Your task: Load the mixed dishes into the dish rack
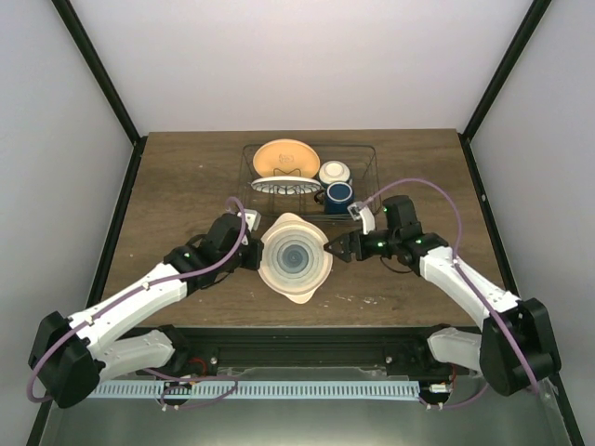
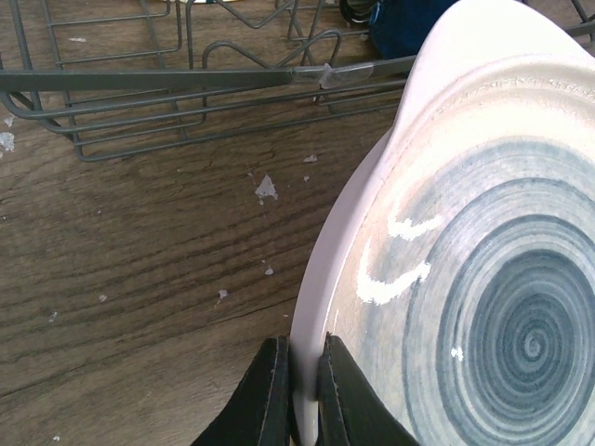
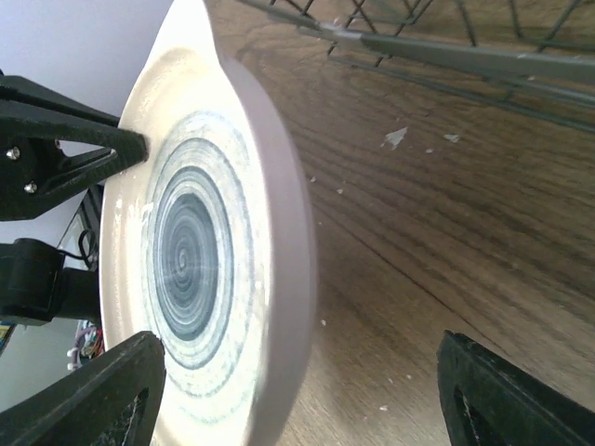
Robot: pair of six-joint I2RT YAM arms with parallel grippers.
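My left gripper is shut on the left rim of the pale blue-ringed plate and holds it tilted above the table, in front of the dish rack. In the left wrist view both fingers pinch the plate's rim. My right gripper is open at the plate's right rim. In the right wrist view the plate's edge stands between its spread jaws. The rack holds the orange plate, striped plate, white bowl and blue mug.
The rack's front wire edge lies just beyond the held plate and also shows in the right wrist view. The wooden table carries small white flecks. Black frame posts stand at the table's back corners.
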